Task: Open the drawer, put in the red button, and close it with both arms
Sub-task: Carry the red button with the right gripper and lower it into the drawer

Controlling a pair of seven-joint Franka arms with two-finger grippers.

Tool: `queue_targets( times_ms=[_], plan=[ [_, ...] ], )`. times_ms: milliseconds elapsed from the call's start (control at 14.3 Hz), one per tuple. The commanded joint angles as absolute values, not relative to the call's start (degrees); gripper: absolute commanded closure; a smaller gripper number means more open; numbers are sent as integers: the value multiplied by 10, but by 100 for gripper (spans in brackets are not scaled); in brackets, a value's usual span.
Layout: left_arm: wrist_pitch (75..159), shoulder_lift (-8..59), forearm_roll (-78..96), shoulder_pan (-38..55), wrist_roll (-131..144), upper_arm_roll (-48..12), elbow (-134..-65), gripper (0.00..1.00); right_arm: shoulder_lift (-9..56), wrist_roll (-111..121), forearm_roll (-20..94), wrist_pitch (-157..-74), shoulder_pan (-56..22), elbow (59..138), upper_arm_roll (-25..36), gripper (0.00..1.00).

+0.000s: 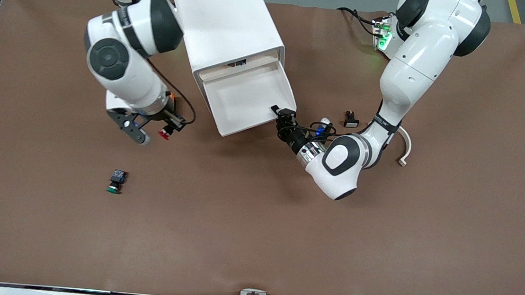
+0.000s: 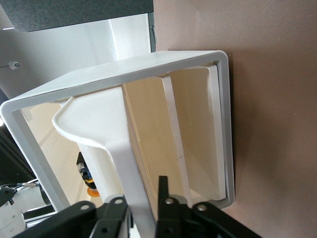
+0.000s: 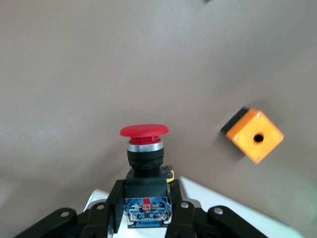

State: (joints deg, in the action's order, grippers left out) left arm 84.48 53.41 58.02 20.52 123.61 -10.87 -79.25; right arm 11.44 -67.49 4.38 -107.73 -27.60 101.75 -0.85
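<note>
The red button (image 3: 144,148) was one of several push buttons in sight; another, with a green cap (image 1: 115,182), lay alone on the brown surface (image 1: 254,242) at the lower left of the front frame. One white cabinet (image 1: 225,25) stood at the upper middle, with one drawer (image 1: 247,99) pulled out toward the camera. Two arms reached in, one from each upper corner.

The right pincer (image 1: 169,127) hung over the surface at the left of the front frame, beside the cabinet, its fingers clamped on the button's black-and-blue body, red cap pointing away from the wrist. The front view showed only a red speck there; the right wrist view showed the whole button upright between the fingers, at the lower middle of its frame, plus an orange box (image 3: 254,135) with a round hole at the right, blurred.

The left pincer (image 1: 282,114) sat at the drawer's front corner. Only the left wrist view (image 2: 142,210) showed its fingers straddling the drawer's thin front wall (image 2: 130,173), narrowly spread
</note>
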Motion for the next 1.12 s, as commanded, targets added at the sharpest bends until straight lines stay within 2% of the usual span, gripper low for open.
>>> queue_targets(
  times_ms=[0, 280, 630, 1049],
  plan=[
    [846, 541, 591, 208, 1235, -106, -779, 0, 110, -759, 27, -1067, -312, 1009, -3, 100],
    [841, 534, 594, 200, 1110, -113, -773, 0, 112, -864, 24, -1072, -361, 1001, -3, 100],
    [826, 526, 589, 192, 964, -110, -734, 0, 120, -987, 19, -1112, -414, 992, -3, 100],
    [831, 504, 473, 197, 776, -105, -704, 0, 175, -1104, -19, -1184, -470, 992, -2, 100]
  ],
)
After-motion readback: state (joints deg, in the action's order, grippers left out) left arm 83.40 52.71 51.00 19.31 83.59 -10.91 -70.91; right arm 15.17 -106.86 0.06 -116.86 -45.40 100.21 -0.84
